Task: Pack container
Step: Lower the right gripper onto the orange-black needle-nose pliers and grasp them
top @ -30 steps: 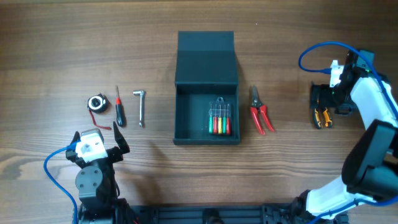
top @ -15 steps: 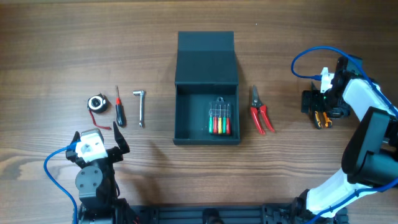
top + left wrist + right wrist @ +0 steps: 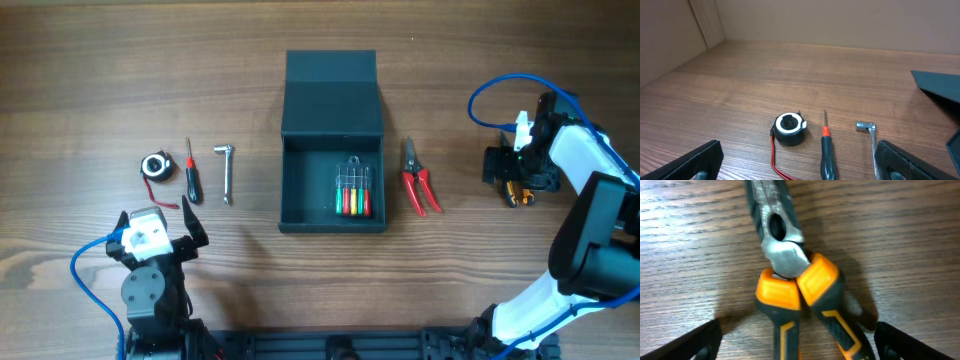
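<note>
The container (image 3: 333, 215) is a dark teal-grey box standing open mid-table, its flap lid (image 3: 331, 95) folded back on the far side. A set of colour-handled screwdrivers (image 3: 353, 192) lies inside. Orange-and-black pliers (image 3: 517, 190) lie at the far right, and my right gripper (image 3: 510, 172) is low over them. In the right wrist view the pliers (image 3: 795, 290) sit between the open fingers (image 3: 690, 342), untouched. My left gripper (image 3: 157, 224) is open near the front left, with nothing between its fingers (image 3: 695, 162).
Red-handled cutters (image 3: 418, 180) lie just right of the box. Left of it lie a silver L-shaped wrench (image 3: 226, 172), a red-and-black screwdriver (image 3: 191, 175) and a round black tape measure (image 3: 154, 166) with a red strap, all ahead of the left gripper.
My right gripper has shifted left and settled over the orange pliers. The left arm and the other tools have not moved.
</note>
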`<state>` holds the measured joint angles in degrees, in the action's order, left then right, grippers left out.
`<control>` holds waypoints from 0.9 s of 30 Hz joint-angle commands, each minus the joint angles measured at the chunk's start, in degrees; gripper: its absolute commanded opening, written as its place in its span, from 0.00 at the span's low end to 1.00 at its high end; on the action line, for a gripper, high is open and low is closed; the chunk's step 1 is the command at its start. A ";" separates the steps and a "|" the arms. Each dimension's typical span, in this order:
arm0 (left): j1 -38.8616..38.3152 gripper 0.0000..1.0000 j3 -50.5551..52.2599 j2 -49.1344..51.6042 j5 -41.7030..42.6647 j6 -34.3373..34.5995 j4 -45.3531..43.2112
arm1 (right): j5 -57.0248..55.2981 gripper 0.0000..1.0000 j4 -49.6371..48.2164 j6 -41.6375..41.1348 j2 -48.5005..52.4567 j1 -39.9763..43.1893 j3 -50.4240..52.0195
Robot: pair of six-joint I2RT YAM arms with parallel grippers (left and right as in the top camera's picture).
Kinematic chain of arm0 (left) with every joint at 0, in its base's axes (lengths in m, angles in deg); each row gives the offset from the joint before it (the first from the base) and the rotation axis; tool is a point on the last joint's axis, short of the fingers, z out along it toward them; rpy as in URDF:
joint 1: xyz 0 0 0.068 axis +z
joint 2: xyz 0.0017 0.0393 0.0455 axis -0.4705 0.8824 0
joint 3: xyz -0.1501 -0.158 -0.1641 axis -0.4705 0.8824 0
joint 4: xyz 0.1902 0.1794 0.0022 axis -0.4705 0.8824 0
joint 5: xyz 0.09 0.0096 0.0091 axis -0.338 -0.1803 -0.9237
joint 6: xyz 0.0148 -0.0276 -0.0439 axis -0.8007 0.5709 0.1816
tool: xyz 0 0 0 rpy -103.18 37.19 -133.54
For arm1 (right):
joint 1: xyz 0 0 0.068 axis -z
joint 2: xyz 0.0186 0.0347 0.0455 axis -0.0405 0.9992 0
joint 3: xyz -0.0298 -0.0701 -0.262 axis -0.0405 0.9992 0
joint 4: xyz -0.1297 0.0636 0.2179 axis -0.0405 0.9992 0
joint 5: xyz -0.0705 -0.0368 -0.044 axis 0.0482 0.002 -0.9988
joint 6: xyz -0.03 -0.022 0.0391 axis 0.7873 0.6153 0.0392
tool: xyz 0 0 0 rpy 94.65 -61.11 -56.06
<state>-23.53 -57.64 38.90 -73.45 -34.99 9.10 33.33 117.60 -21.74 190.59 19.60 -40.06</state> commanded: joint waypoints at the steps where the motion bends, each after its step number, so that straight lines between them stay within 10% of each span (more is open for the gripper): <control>1: -0.31 1.00 0.28 -0.26 -0.28 -1.29 -0.20 | -7.37 0.89 0.98 1.92 3.98 -0.17 3.43; 27: -0.31 1.00 0.28 -0.26 -0.28 -1.29 -0.20 | -6.64 0.45 1.66 -4.42 3.98 -0.17 -1.01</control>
<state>-23.53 -57.64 38.90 -73.45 -34.99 9.10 32.65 118.74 -25.50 190.87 18.99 -41.02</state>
